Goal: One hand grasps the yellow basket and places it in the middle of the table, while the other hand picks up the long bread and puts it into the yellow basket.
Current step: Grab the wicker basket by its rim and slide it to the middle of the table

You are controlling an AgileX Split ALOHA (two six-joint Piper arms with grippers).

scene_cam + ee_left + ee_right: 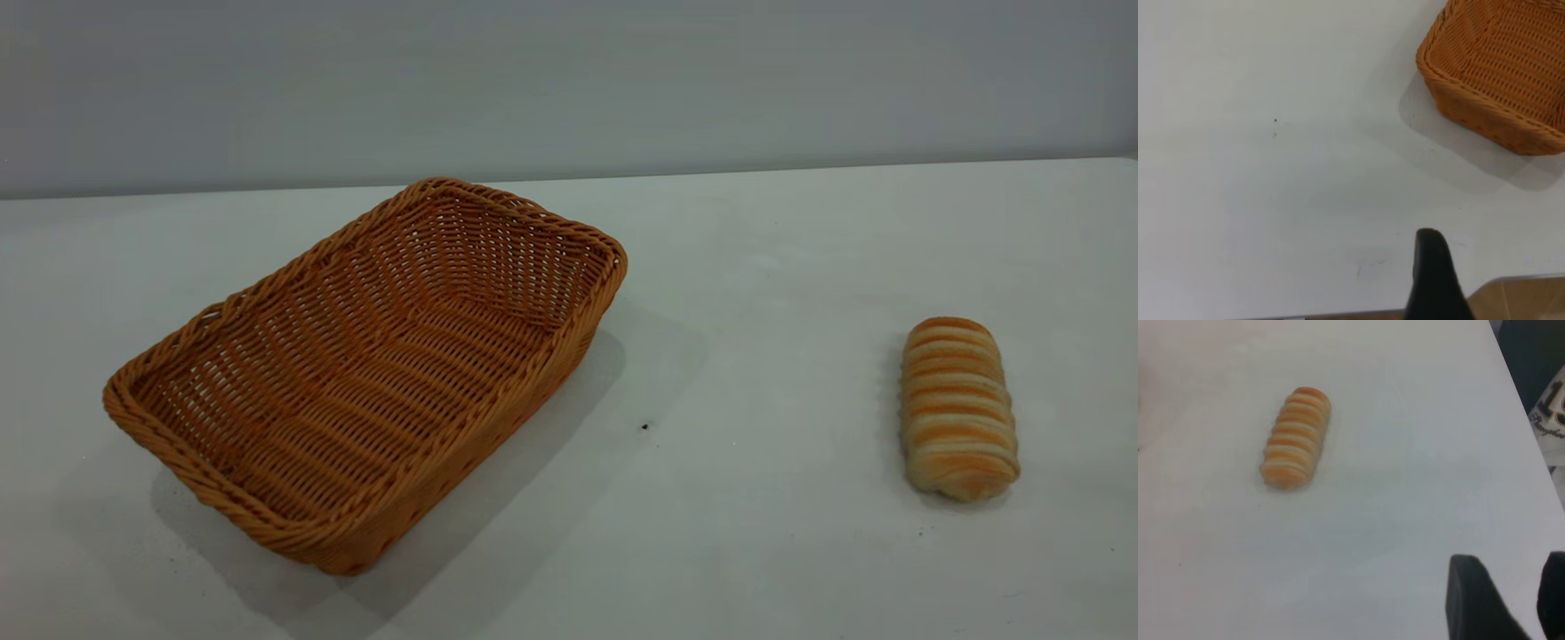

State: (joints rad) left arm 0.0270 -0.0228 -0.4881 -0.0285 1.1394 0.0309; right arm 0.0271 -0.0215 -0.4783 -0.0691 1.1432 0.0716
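Note:
The yellow basket (373, 373) is a large orange-tan wicker basket standing empty on the left part of the white table (765, 267). One corner of it shows in the left wrist view (1498, 80). The long bread (958, 407) lies on the table at the right, striped side up, and also shows in the right wrist view (1297, 437). My left gripper (1430, 257) hangs over bare table near the table's edge, well short of the basket. My right gripper (1511, 577) is open and empty above the table, well away from the bread. Neither arm shows in the exterior view.
A tiny dark speck (645, 427) lies on the table between basket and bread. The table's edge and a brown floor (1525, 300) show by the left gripper. The table's side edge (1531, 427) runs near the right gripper, with dark items beyond it.

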